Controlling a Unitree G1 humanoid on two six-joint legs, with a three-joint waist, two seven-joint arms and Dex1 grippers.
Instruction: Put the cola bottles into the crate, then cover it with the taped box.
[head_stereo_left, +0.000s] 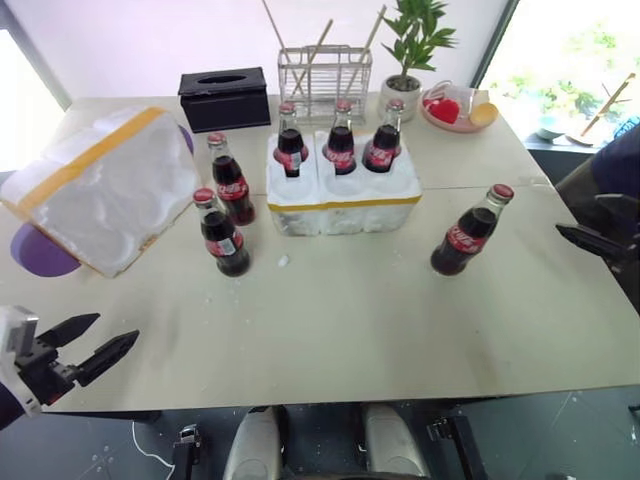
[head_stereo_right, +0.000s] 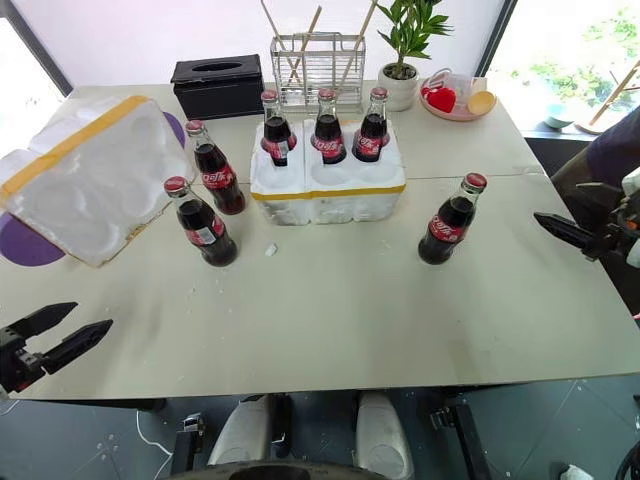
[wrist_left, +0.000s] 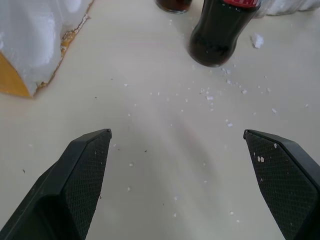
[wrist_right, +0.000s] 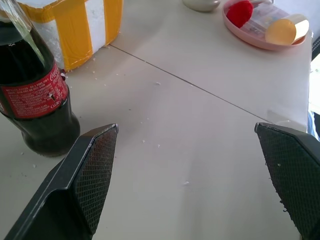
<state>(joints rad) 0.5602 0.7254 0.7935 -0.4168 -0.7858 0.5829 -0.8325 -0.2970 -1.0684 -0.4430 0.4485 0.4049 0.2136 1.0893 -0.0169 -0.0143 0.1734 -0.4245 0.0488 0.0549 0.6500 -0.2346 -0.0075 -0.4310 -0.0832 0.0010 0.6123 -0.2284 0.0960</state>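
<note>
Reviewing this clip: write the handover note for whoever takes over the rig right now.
Left gripper: open, empty, low over the table's near left edge.
Right gripper: open, empty, at the right edge, near the lone cola bottle.
Crate: mid-table; three bottles in its back wells, front wells empty.
Two bottles stand left of the crate.
Taped box: tilted, far left.
Done: three bottles in. Left: three bottles, then the box over the crate.
</note>
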